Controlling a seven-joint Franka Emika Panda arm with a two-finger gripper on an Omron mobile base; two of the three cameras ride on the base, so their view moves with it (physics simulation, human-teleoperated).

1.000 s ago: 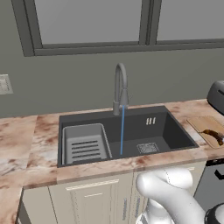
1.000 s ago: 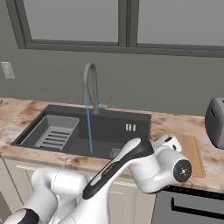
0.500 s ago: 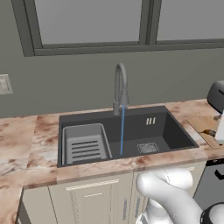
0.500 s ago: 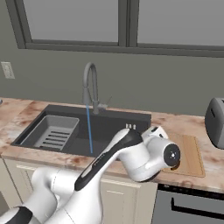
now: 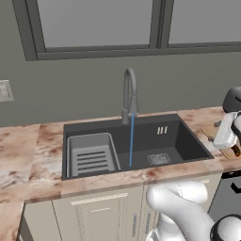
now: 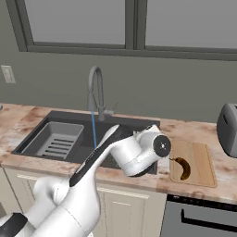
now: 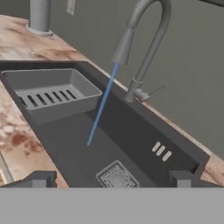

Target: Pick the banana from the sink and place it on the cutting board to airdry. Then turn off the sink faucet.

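One thing is left to deal with by my reckoning: the sink faucet, with water running blue into the sink. The banana lies on the cutting board, just off to the right of my wrist in the right base view, so I judge the drying step done.

The hand is empty. My two dark fingertips stand well apart at the bottom of the hand view with nothing between them, so it is wide open.

Going left to right ahead of my hand: the ribbed tray insert sits far left in the basin, then the stream, then the drain grate just beyond my fingertips, then the tap's base with its small side lever up and to the right.

That lever is what I'd go for. It looks thin, stiff and metal, likely smooth and slippery, so I'd push it near its free end or close the tips across it rather than trust friction. It should swing lightly; the tap itself won't give.

The hand view shows the lever clearly sticking out rightward from the base. The left base view shows the tap head-on with the lever hard to make out, and the cutting board barely peeking at the right edge. The right base view more clearly shows the banana resting on the board, and a toaster beyond it on the surface.
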